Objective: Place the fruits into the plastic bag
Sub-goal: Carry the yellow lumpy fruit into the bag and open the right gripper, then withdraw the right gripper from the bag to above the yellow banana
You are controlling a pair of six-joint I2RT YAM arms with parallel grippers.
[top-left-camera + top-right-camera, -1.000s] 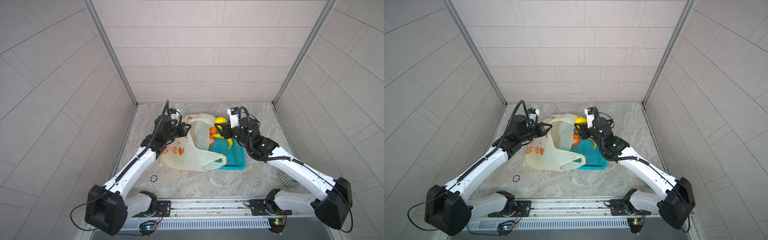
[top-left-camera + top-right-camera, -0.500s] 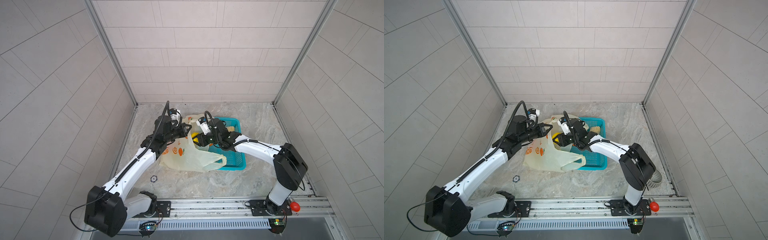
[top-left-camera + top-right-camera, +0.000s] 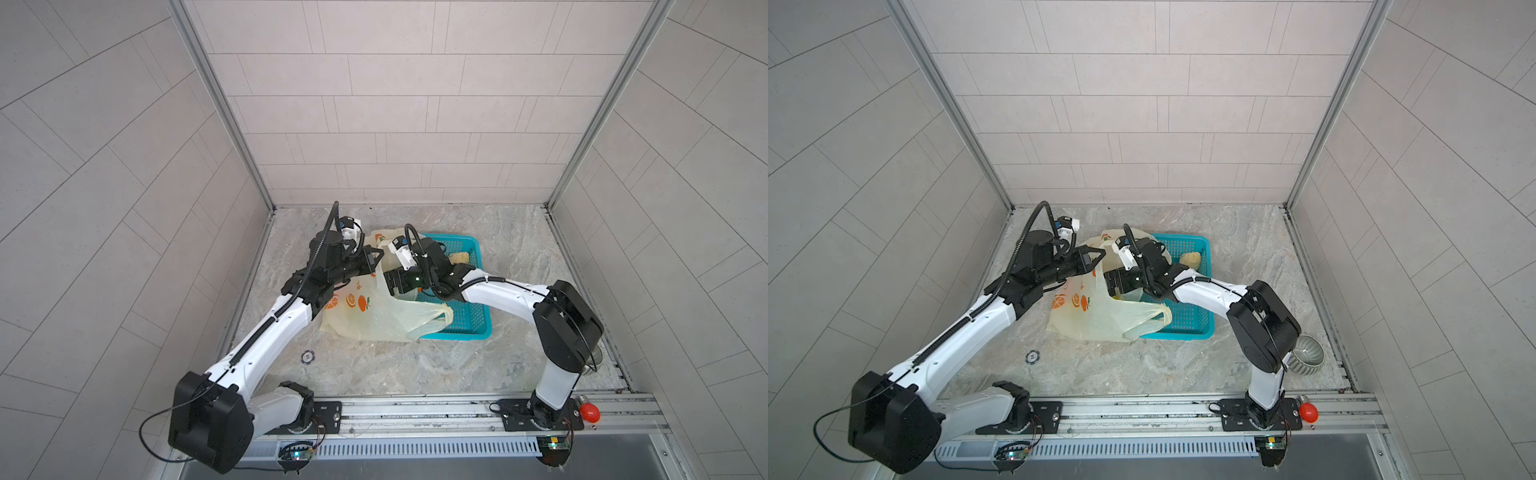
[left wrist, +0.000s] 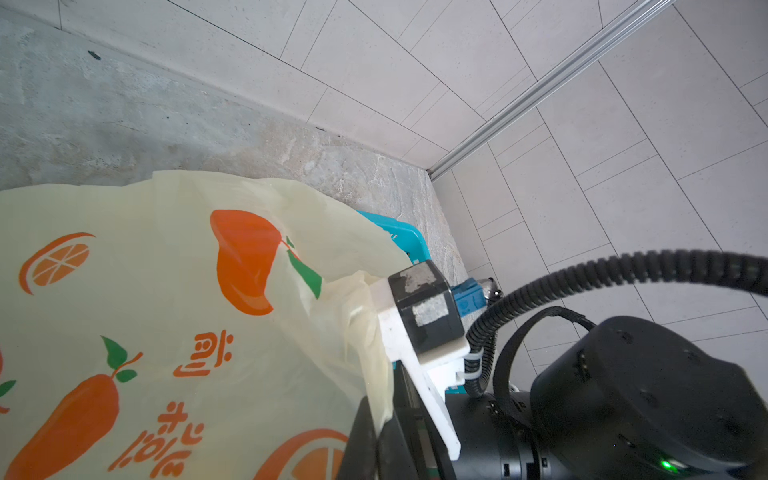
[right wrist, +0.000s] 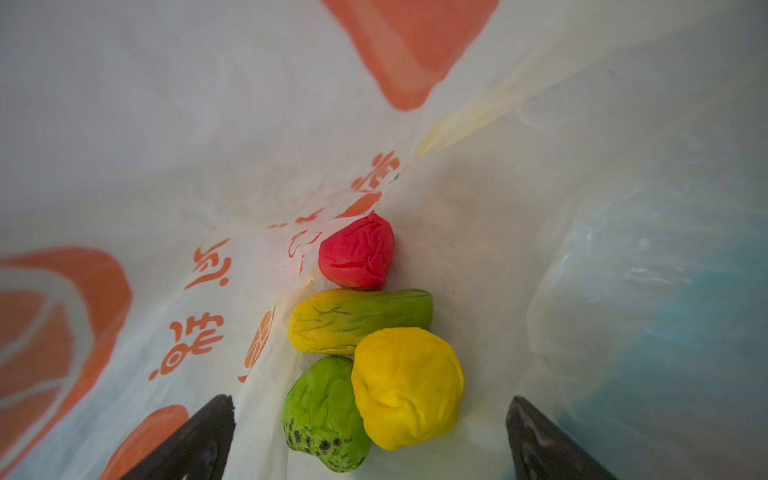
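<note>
Left tool pinches the plastic bag rim; draw your spread right tool straight out, clear of the fruits.

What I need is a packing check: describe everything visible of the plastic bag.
The plastic bag is thin, translucent, pale yellow, printed with orange fruits and characters. It slumps on the floor, overlapping the teal basket. The shut left hand pinches its rim; the open right hand reaches inside. Within lie a red fruit, yellow-green fruit, green fruit and yellow fruit.
</note>
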